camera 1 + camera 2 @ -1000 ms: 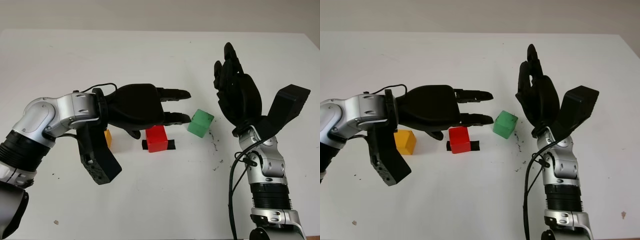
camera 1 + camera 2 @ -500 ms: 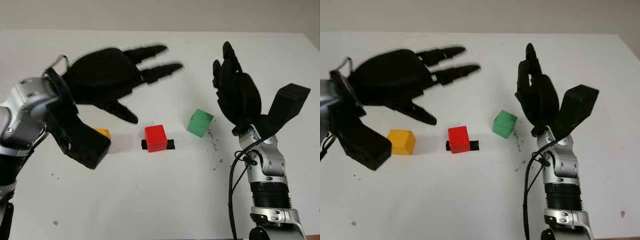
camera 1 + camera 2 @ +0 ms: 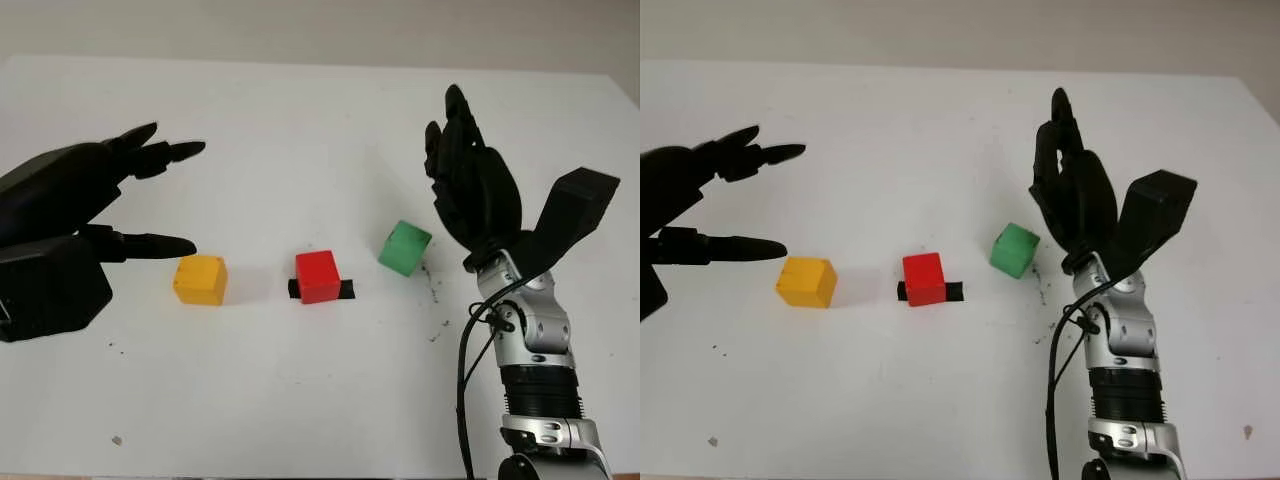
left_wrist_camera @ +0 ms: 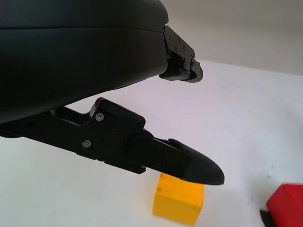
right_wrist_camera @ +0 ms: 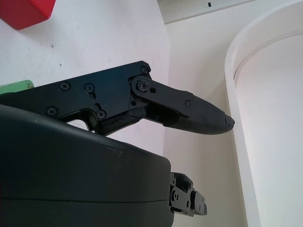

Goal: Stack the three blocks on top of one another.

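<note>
Three blocks lie apart in a row on the white table (image 3: 300, 400): a yellow block (image 3: 200, 279) on the left, a red block (image 3: 317, 276) in the middle, a green block (image 3: 405, 247) on the right, turned a little. My left hand (image 3: 195, 196) hovers open just left of the yellow block, holding nothing. In the left wrist view the yellow block (image 4: 179, 204) sits just beyond a finger (image 4: 189, 165), and the red block (image 4: 285, 207) lies at the edge. My right hand (image 3: 447, 115) is raised, open, to the right of the green block.
A strip of black tape (image 3: 343, 289) lies under the red block. Small dark specks (image 3: 432, 290) dot the table near the green block. The table's far edge (image 3: 320, 62) meets a pale wall.
My left hand, which was low over the red block, has lifted and swung back to the left, uncovering the yellow block. The blocks and the right hand have stayed put.
</note>
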Controlling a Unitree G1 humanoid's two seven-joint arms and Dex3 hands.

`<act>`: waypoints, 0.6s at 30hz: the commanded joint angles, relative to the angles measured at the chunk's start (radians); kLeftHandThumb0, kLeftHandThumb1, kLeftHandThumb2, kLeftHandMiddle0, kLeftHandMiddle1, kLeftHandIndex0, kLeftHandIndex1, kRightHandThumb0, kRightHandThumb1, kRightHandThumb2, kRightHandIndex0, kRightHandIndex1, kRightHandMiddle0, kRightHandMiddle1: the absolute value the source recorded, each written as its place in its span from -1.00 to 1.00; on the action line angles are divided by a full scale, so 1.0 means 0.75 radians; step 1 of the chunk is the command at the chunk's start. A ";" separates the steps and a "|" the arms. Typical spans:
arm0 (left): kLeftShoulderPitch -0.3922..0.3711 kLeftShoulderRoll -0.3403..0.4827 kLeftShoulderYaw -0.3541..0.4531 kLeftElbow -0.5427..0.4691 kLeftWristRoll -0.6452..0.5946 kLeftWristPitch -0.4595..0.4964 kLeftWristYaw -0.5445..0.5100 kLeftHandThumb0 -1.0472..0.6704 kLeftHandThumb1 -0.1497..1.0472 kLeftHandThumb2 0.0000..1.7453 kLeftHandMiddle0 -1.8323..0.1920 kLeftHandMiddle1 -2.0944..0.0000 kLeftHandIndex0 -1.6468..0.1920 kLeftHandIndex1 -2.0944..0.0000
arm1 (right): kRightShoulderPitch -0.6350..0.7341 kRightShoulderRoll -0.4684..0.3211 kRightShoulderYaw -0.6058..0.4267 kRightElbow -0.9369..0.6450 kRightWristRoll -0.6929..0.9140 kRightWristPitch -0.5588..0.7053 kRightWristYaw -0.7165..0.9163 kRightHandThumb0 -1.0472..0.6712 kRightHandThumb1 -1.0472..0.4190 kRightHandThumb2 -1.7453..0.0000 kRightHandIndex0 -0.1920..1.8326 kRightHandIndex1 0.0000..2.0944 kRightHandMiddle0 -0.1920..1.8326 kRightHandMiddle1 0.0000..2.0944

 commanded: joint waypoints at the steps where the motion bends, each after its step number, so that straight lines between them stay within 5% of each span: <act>1: 0.027 0.023 0.019 -0.035 0.004 0.007 -0.008 -0.71 0.83 -0.96 0.88 0.96 0.55 0.93 | -0.006 -0.002 -0.006 -0.009 0.011 0.007 0.000 -0.59 -1.00 0.17 -1.00 -1.00 -1.00 -1.00; 8: 0.036 0.058 -0.098 0.045 0.012 -0.040 -0.034 -0.71 0.77 -0.95 0.97 0.98 0.66 0.97 | -0.004 -0.012 -0.006 -0.019 0.004 0.012 -0.002 -0.58 -1.00 0.17 -1.00 -1.00 -1.00 -1.00; 18: 0.059 -0.028 -0.233 0.154 0.209 -0.155 0.201 -0.70 0.76 -0.95 1.00 1.00 0.71 0.95 | 0.003 -0.009 -0.016 -0.026 0.012 0.017 -0.006 -0.57 -1.00 0.16 -1.00 -1.00 -1.00 -1.00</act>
